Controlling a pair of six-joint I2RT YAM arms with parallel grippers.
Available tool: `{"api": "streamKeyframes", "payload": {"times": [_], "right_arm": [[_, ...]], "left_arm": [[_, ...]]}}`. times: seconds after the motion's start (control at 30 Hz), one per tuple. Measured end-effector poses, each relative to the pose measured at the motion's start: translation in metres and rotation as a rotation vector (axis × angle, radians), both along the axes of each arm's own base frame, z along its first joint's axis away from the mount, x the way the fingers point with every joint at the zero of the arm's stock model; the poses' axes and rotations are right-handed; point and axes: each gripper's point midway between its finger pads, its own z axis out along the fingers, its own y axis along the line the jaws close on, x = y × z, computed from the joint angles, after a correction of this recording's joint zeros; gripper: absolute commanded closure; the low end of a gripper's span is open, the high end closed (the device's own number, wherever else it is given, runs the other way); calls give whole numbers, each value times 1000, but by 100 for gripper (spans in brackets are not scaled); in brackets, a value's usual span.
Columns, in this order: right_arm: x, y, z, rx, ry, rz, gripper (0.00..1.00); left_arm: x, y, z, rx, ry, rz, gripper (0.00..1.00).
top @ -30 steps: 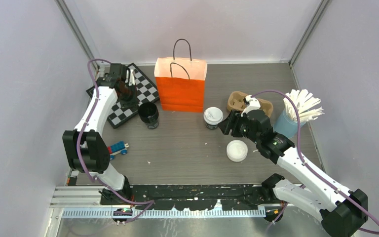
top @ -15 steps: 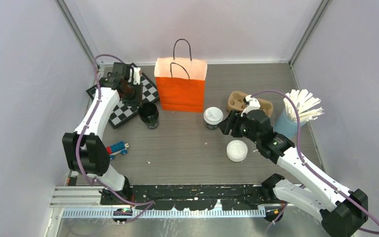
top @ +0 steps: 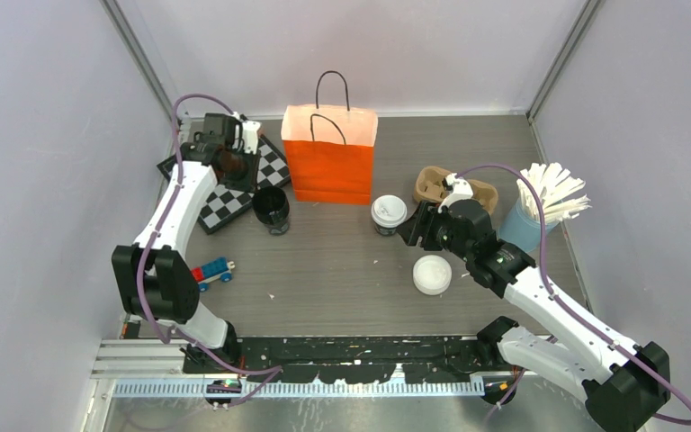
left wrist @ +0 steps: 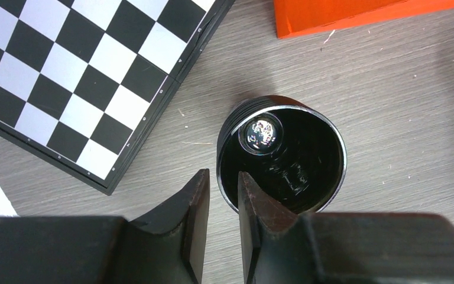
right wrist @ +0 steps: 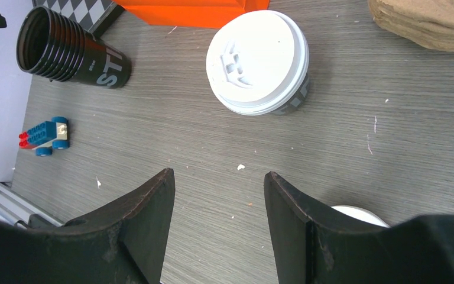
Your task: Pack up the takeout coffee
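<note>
Top external view: the small white-lidded takeout coffee cup (top: 389,213) stands upright just right of the tall orange paper bag (top: 328,166). Farther right of the bag, the right gripper (right wrist: 219,174) gapes wide and empty. Left of the bag, the left gripper (left wrist: 222,174) is slightly parted, holding nothing.

Grey table (top: 342,288): orange bag (top: 328,166), takeout coffee (top: 389,212)

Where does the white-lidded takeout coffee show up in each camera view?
Top external: the takeout coffee stands right of centre, just right of the orange bag.
Left wrist: not in it.
Right wrist: the takeout coffee sits upper middle, lid towards the camera.
Shared landmark: the orange bag, at the top edge of both wrist views.
</note>
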Motion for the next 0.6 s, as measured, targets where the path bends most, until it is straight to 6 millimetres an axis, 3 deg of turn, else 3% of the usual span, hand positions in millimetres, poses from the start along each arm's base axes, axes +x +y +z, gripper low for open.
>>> {"api": "streamKeyframes", "payload": {"times": [0.6], "right_arm": [[0,0,0,-2,-1,2,38]], "left_arm": [[2,3,-20,31,52,-17,74]]}}
